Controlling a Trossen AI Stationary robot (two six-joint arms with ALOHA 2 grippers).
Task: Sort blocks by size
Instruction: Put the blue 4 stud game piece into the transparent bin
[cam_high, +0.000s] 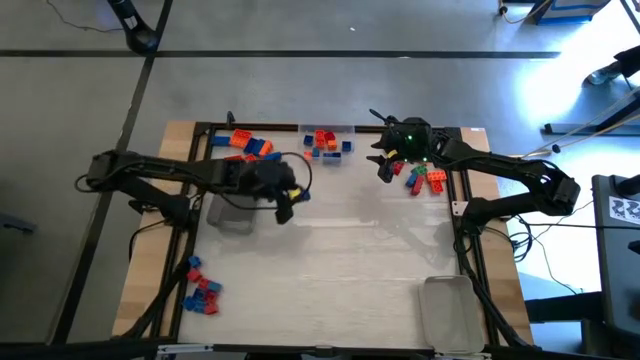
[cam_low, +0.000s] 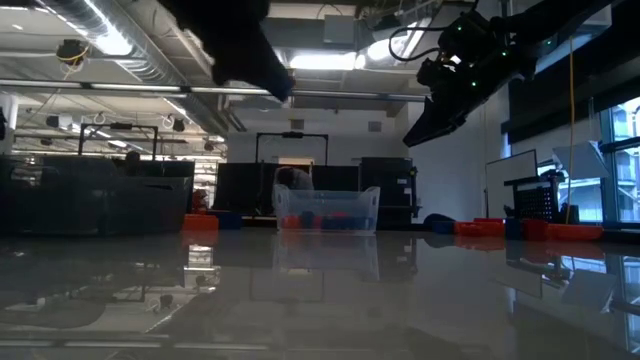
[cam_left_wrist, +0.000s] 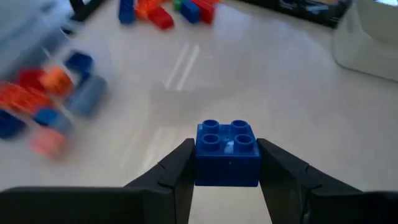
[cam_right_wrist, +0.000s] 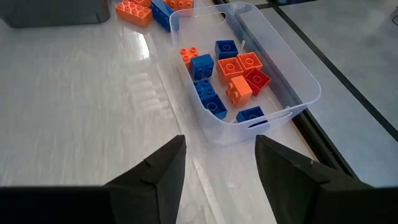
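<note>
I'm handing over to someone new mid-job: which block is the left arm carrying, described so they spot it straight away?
Start at the table's far left edge, where loose blocks lie, and follow the left arm inward to the left gripper above the table. Clamped between its fingers is a small square blue block with four studs, the only block off the table.

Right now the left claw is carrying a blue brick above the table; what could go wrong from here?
1. The left claw grips the blue four-stud brick only by its two side walls, so it may slip or twist on a quick swing.
2. The clear tray already holds several blocks; a brick dropped from high up could bounce out.
3. The right claw hangs open, empty, near that tray, so the arms might collide there.
</note>
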